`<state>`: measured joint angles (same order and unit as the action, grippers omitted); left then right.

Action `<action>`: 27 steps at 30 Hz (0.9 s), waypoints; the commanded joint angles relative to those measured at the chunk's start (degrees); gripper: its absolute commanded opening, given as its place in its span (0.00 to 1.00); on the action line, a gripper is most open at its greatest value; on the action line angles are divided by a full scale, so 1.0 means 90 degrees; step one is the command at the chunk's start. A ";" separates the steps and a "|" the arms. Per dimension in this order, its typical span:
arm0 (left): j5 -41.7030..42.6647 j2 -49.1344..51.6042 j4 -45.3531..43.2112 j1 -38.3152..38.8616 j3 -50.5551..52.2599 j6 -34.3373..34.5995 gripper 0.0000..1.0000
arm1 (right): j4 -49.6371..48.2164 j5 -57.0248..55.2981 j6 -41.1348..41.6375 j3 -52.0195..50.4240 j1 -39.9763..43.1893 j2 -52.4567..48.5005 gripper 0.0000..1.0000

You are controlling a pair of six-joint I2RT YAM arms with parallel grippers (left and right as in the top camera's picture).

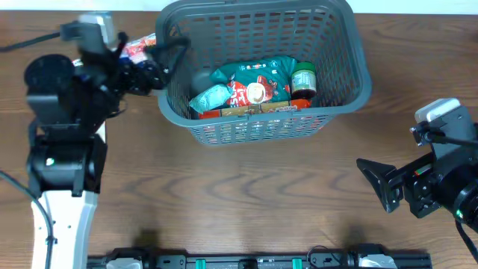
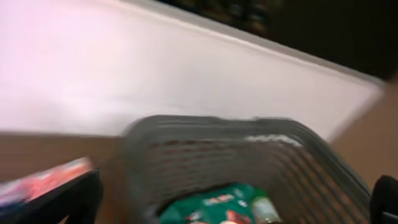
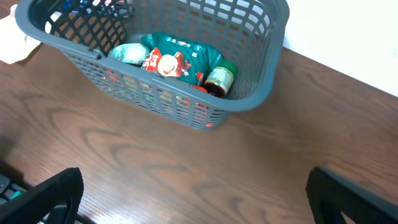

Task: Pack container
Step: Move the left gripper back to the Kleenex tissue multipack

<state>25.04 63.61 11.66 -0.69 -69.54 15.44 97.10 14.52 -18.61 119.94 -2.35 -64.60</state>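
Note:
The dark grey mesh container (image 1: 254,128) stands at the back centre of the table. It holds a green packet (image 1: 258,75), a green-lidded jar (image 1: 303,78), and teal and red packets. My left gripper (image 1: 170,63) is open and empty at the container's left rim. Its blurred wrist view looks over the container (image 2: 205,134) with the green packet (image 2: 224,202) between the fingers (image 2: 239,186). My right gripper (image 1: 377,185) is open and empty over bare table to the front right, its fingers (image 3: 193,193) well short of the container (image 3: 249,102).
A red and white packet (image 1: 137,49) lies on the table just left of the container, beside my left gripper; it also shows in the left wrist view (image 2: 40,180). A white wall runs behind the table.

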 commanded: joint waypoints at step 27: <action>-0.4286 0.2761 0.3638 -0.0760 -0.3317 -0.0022 0.99 | 0.0017 -0.0017 0.0063 0.0005 -0.0039 0.0012 0.99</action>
<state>-12.47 84.86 42.74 -6.85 -95.35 18.22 97.10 14.52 -18.61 119.94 -2.35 -64.60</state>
